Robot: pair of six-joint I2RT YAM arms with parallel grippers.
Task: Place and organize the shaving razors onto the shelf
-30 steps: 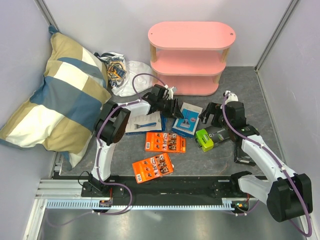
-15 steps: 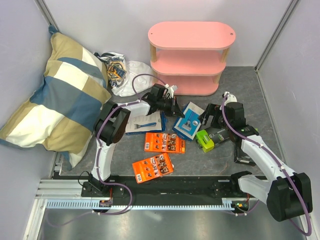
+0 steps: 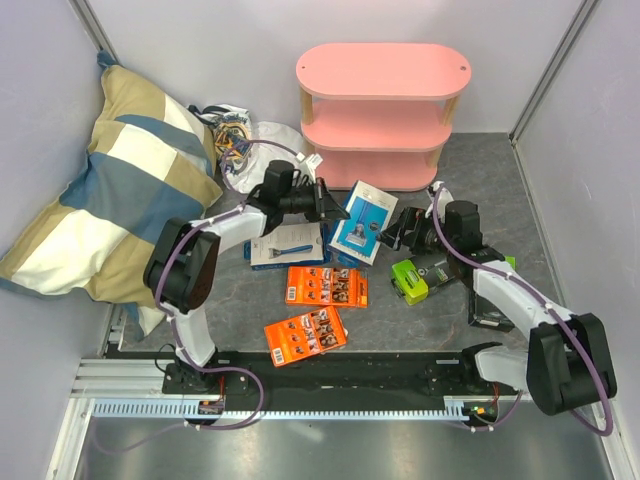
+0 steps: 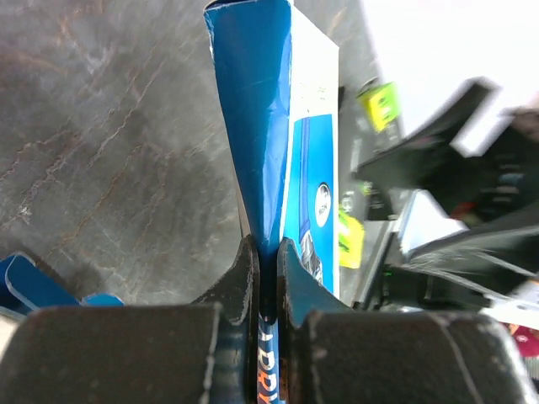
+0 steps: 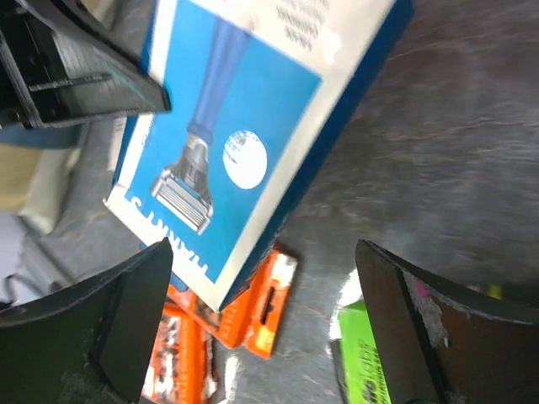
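Note:
My left gripper [image 3: 322, 201] is shut on the edge of the blue box [image 3: 362, 222] and holds it tilted off the floor. In the left wrist view the jaws [image 4: 267, 269] pinch the box's thin edge [image 4: 265, 118]. My right gripper [image 3: 400, 233] is open and empty, just right of the blue box [image 5: 244, 109], with its fingers [image 5: 84, 328] spread wide. The white box [image 3: 288, 243], two orange cards [image 3: 327, 286] [image 3: 305, 335], the lime-green-and-black box [image 3: 418, 276] and the black box [image 3: 490, 306] lie on the floor. The pink shelf [image 3: 385, 70] stands at the back.
A large striped pillow [image 3: 120, 190] fills the left side. A white plastic bag [image 3: 245, 140] of small colourful items lies behind the left gripper. Grey walls close in on the left, back and right. The right arm lies partly over the black box.
The left arm swung to the left and its gripper drew back, tilting the blue box up off the floor. The right gripper moved a little left towards the box.

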